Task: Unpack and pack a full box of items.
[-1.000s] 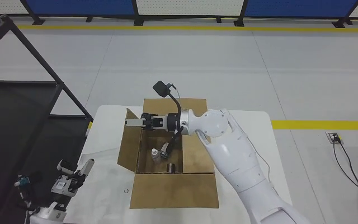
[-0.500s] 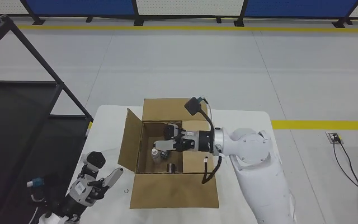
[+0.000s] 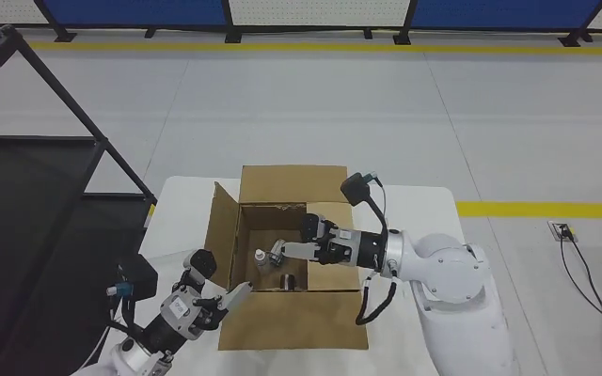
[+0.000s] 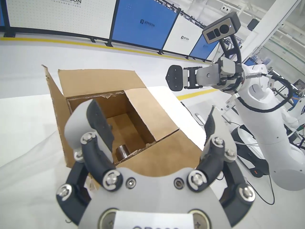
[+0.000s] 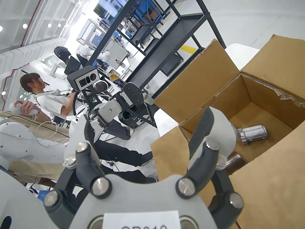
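Observation:
The open cardboard box (image 3: 293,323) stands in the middle of the white table (image 3: 179,218) with its flaps folded out. Inside lie a small white bottle (image 3: 260,257), a dark cylinder (image 3: 287,281) (image 4: 121,152) (image 5: 234,162) and a ribbed silvery part (image 5: 253,133). My right gripper (image 3: 282,251) (image 5: 145,129) hangs open over the box's inside, above these items, holding nothing. My left gripper (image 3: 224,293) (image 4: 155,129) is open and empty, just outside the box's near left corner. The right gripper (image 4: 176,80) also shows in the left wrist view, to the right of the box.
A black metal rack (image 3: 56,207) stands to the left of the table. A small wire ring (image 3: 214,322) lies on the cloth near the left gripper. Bare tabletop lies left of the box and along its right side.
My right gripper has come from the box's left flap to over its inside. My left gripper has moved from the table's left edge up to the box's near left corner.

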